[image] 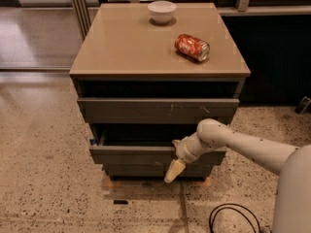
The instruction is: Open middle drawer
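Observation:
The grey cabinet (160, 47) has three drawer fronts. The top front (146, 110) carries pale scratches. Below it, the middle drawer (131, 155) has a plain dark-grey front. It stands out a little from the cabinet, with a dark gap above it. The narrow bottom front (141, 170) sits under it. My gripper (175, 165) is at the right part of the middle drawer's front, its cream tip hanging down over the bottom front. My white arm (243, 144) reaches in from the right.
A white bowl (162, 10) and a red soda can (192, 47) lying on its side are on the cabinet top. A black cable (228, 217) lies on the speckled floor at the lower right. A dark wall panel stands behind at right.

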Controlling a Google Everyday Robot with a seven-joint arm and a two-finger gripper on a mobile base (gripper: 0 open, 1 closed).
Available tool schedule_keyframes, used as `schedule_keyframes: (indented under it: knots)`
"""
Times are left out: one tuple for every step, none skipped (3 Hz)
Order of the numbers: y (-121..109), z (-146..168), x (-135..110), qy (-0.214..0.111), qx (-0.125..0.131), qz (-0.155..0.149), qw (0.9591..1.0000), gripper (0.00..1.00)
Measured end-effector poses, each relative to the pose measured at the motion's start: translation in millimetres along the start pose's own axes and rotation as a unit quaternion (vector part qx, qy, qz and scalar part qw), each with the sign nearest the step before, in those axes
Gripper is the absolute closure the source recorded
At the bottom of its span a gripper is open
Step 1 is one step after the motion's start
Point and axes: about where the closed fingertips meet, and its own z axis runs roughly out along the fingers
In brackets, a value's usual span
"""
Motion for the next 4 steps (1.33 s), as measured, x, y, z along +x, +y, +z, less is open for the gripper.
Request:
schedule_keyframes:
  knots:
    - [1,3,0,-0.013,-0.003,-0.006,0.9999,0.00]
    - [5,5,-1,-0.041,-0.004,-0.025,0.9988,0.00]
    - [15,4,-2,-0.064,-0.016,-0.057,0.9962,0.00]
    - [47,-16,-10,-0.061,-0.032,-0.097,0.9929,0.00]
